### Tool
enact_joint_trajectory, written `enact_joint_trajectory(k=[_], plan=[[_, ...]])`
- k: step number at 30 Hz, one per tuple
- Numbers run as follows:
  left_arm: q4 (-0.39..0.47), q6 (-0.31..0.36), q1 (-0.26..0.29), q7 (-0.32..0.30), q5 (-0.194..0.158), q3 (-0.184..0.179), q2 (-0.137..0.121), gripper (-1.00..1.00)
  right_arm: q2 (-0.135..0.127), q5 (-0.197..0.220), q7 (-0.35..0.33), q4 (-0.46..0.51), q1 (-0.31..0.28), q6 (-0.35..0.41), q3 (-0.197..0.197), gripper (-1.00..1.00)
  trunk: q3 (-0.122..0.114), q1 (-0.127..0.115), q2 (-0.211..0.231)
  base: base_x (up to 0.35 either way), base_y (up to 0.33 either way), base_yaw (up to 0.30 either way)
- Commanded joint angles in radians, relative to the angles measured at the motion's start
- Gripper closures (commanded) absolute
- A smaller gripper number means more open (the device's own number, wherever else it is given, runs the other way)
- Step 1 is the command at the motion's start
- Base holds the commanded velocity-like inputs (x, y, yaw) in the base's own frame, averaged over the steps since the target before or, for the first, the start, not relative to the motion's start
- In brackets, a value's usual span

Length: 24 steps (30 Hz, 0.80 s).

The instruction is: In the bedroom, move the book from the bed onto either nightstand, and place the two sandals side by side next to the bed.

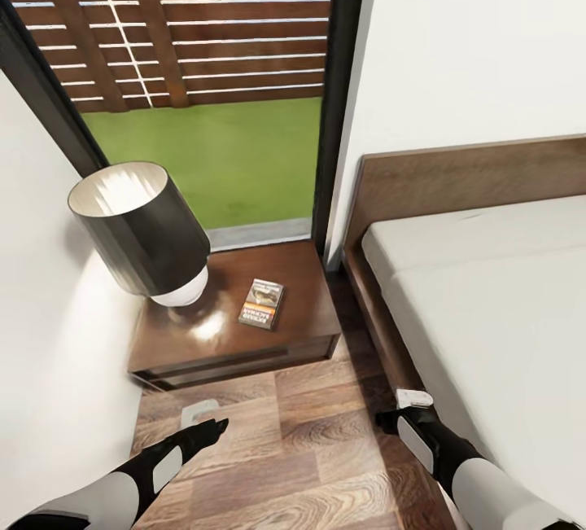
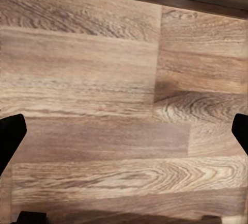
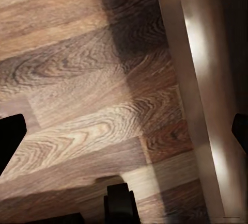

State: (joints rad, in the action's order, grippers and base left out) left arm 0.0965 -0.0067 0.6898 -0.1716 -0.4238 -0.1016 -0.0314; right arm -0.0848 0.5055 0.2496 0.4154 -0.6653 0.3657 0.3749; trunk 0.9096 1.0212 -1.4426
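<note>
One book [image 1: 262, 304] flat atop nightstand [image 1: 303, 268], beside lamp [image 1: 142, 229].

Nightstand left, bed right, floor between.

The book [image 1: 262, 303] lies flat on the nightstand [image 1: 236, 343], toward its right front, with a lamp [image 1: 143, 229] to its left on the same top. The window [image 1: 203, 90] stands behind the nightstand. The bed [image 1: 488, 294] is to the right, its headboard against the wall, with floor [image 1: 301, 440] in front.

Nightstand [image 1: 203, 335]: glossy dark wood. Floor [image 1: 309, 448]: grained wood planks. Mattress [image 1: 488, 302]: matt off-white cloth. Book [image 1: 261, 304]: paper cover.
</note>
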Motion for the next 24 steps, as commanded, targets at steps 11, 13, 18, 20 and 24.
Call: enact_joint_trajectory(k=[11, 13, 18, 20, 24], plan=[[-0.006, -0.001, -0.032, -0.002, -0.012, -0.009, -0.003, -1.00, 0.019, 0.010, 0.008, -0.087, 0.002, -0.117, 0.011, -1.00, -0.017, 0.000, 0.000, 0.000, 0.000, 0.000], [-0.013, -0.001, -0.039, -0.002, -0.012, -0.009, -0.006, -1.00, 0.027, 0.010, 0.008, -0.103, 0.002, -0.124, 0.012, -1.00, -0.021, 0.000, 0.000, 0.000, 0.000, 0.000], [-0.027, -0.001, -0.047, -0.002, -0.012, -0.009, -0.009, -1.00, 0.035, 0.010, 0.007, -0.141, 0.002, -0.131, 0.012, -1.00, -0.029, 0.000, 0.000, 0.000, 0.000, 0.000], [-0.033, -0.001, -0.051, -0.002, -0.013, -0.009, -0.011, -1.00, 0.036, 0.010, 0.007, -0.156, 0.002, -0.132, 0.012, -1.00, -0.032, 0.000, 0.000, 0.000, 0.000, 0.000], [-0.045, -0.001, -0.063, -0.002, -0.013, -0.009, -0.013, -1.00, 0.038, 0.011, 0.007, -0.183, 0.003, -0.133, 0.012, -1.00, -0.039, 0.000, 0.000, 0.000, 0.000, 0.000]])
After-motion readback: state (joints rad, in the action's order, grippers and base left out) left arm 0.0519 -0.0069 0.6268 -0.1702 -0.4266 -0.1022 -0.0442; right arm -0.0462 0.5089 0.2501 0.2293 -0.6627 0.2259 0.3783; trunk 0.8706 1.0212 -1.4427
